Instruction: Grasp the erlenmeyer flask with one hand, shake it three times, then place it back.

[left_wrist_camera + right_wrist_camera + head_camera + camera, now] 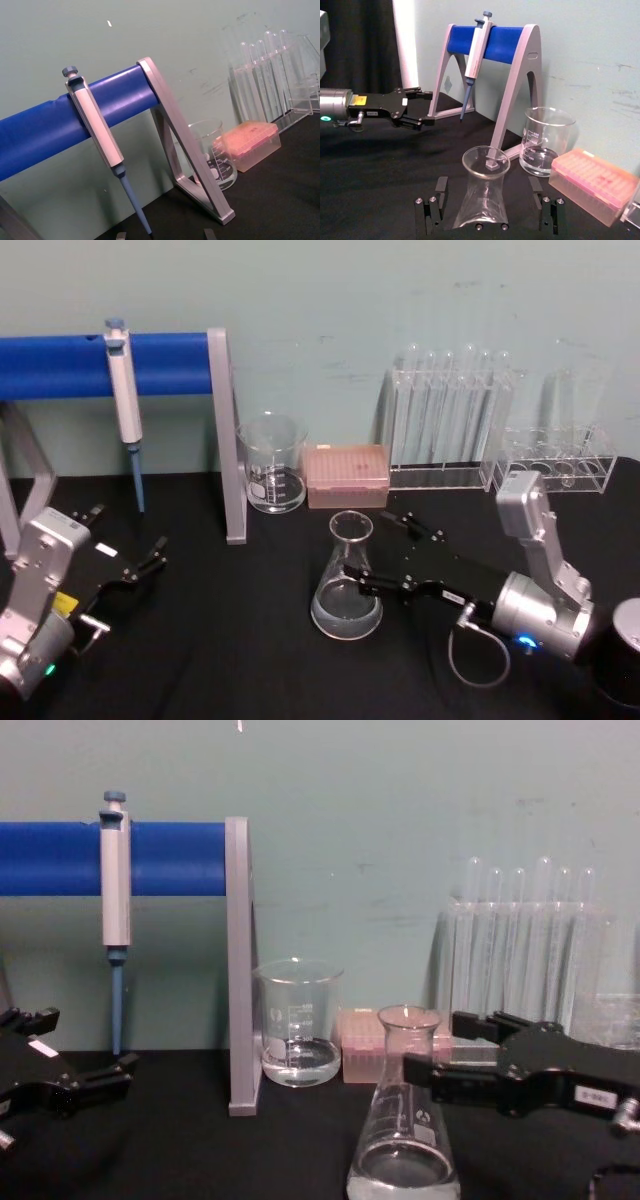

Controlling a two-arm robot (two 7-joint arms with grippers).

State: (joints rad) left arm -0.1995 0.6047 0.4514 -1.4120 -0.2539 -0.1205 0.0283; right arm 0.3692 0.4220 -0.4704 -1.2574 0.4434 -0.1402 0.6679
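Black worktop (200, 640), pale green wall behind. Erlenmeyer flask (347, 580) stands upright mid-worktop in front of the pink tip box (346, 475), a little liquid at the bottom. Right hand (389, 554) released, fingers either side of the flask neck; right wrist view shows gaps both sides. Left hand (140, 552) open, idle far left. Chest view shows the flask's white logo.
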